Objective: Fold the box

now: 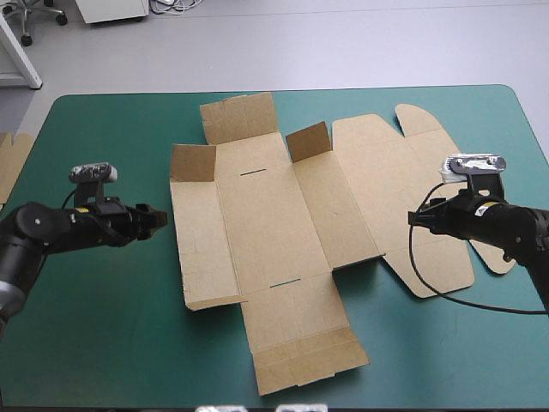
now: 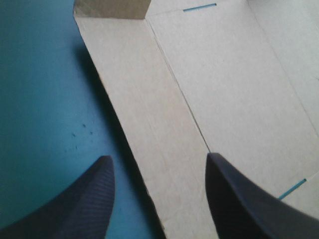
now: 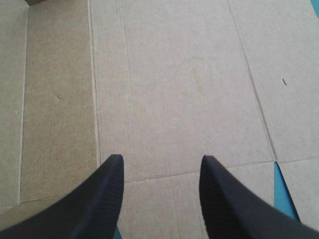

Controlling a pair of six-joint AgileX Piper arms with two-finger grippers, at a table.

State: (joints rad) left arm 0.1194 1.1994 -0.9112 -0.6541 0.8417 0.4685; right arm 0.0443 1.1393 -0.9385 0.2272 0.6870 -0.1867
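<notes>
The brown box [image 1: 274, 223] lies as a cut sheet, mostly flat, in the middle of the teal-green table. Two small flaps stand raised, one at its far left corner [image 1: 193, 161] and one near the middle [image 1: 307, 142]. My left gripper [image 1: 160, 220] hovers just off the sheet's left edge. In the left wrist view this gripper [image 2: 158, 172] is open, and the left side panel [image 2: 149, 124] runs ahead between its fingers. My right gripper [image 1: 418, 220] is over the sheet's right part. It [image 3: 160, 164] is open too, with flat board [image 3: 174, 99] under and ahead of it.
An edge of more brown board [image 1: 10, 163] shows at the table's left edge. Bare teal-green cover [image 1: 103, 326] lies left of and in front of the sheet. The sheet's rounded lid tabs [image 1: 420, 116] reach toward the far right corner.
</notes>
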